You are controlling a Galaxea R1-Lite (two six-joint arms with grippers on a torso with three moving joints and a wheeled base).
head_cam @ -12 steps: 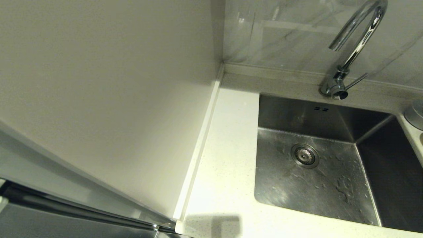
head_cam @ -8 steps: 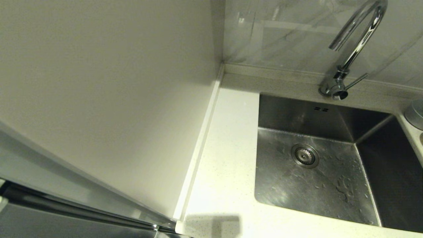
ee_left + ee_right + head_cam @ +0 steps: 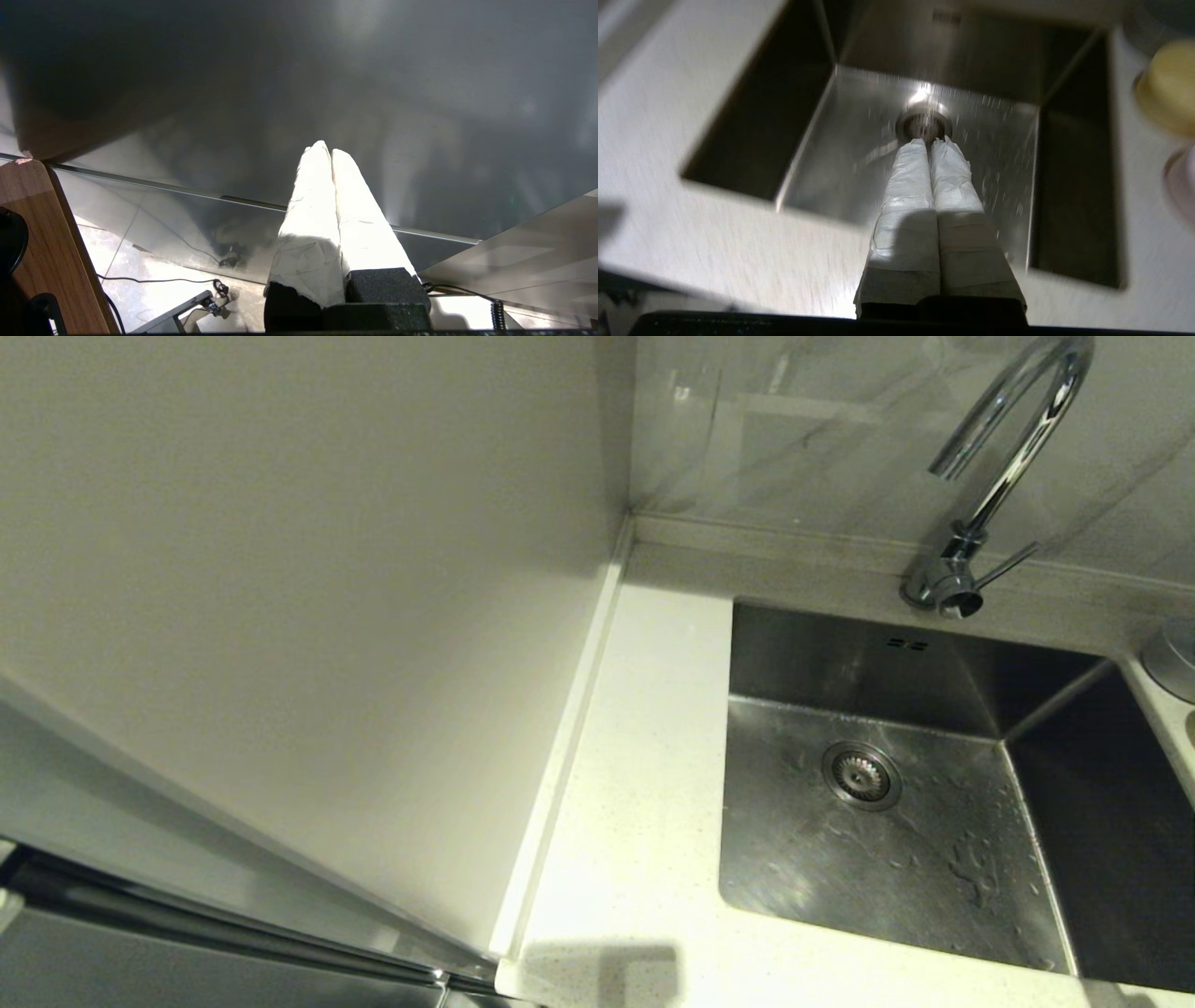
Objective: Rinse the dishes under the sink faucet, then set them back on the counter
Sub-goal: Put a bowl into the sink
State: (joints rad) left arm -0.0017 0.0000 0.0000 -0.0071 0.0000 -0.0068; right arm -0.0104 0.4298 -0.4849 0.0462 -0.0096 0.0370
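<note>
The right gripper (image 3: 930, 141) hangs above the near edge of the sink (image 3: 859, 140), its two white-wrapped fingers (image 3: 908, 182) pressed together and holding nothing, pointing down toward the drain (image 3: 924, 125). The left gripper (image 3: 325, 148) is parked low beside the cabinet, away from the counter, fingers likewise pressed together and empty.

From the right gripper outward: the wet sink floor lies beneath it with no dish in it, and the faucet (image 3: 1004, 476) stands at the sink's far edge with no water running. The bowls sit on the counter (image 3: 714, 154) past the sink's right edge, well apart from the fingers. A yellow bowl (image 3: 1167, 88) and, nearer the counter's front edge, part of a pale pink bowl (image 3: 1181, 182) show; a third, grey, sits behind the yellow one.

Judging by their look, the bowls are small, light and rigid, with smooth walls that will turn slippery once wet, and they could chip if dropped into the steel basin. The rim seems the best place to take hold, one finger inside and one outside the wall. The fingers would have to part first, then swing right to the nearest bowl.
</note>
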